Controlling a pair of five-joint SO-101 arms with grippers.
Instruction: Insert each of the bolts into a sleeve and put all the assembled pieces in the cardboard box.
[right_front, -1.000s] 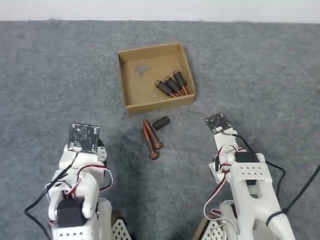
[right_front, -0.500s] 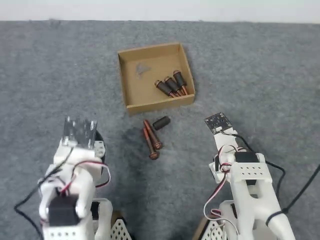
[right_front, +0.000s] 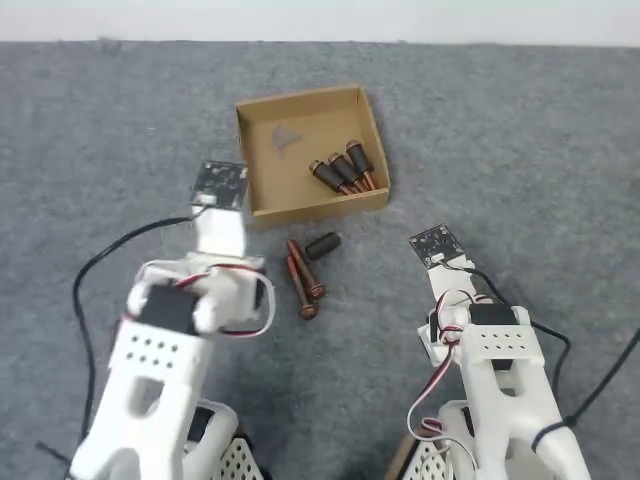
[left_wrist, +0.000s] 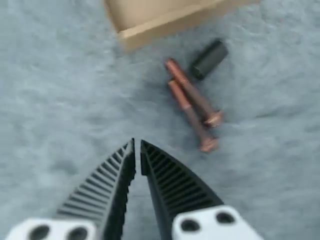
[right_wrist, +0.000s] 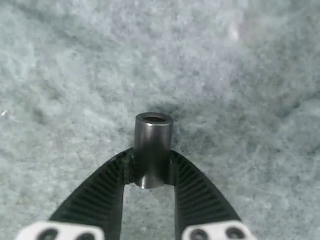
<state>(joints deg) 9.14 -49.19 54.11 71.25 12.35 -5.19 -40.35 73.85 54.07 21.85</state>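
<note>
On carpet (right_front: 520, 130) by box (right_front: 300, 97): two bolts (left_wrist: 192, 107) side by side, loose sleeve (left_wrist: 209, 59) near. 3 assembled pcs (right_front: 345, 168) in box. L gripper (left_wrist: 137, 145) near bolts, pinched, empty. R gripper (right_wrist: 150, 157) clamps sleeve (right_wrist: 152, 137) upright. Tip: spread L wide, take one bolt mid-shank w/o nudging its twin.

Two bolts (right_front: 305, 272) beside a sleeve (right_front: 322, 246), just before the cardboard box (right_front: 320, 208)

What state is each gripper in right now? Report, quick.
Left gripper: closed, holding nothing.
Right gripper: closed on a black sleeve.
</note>
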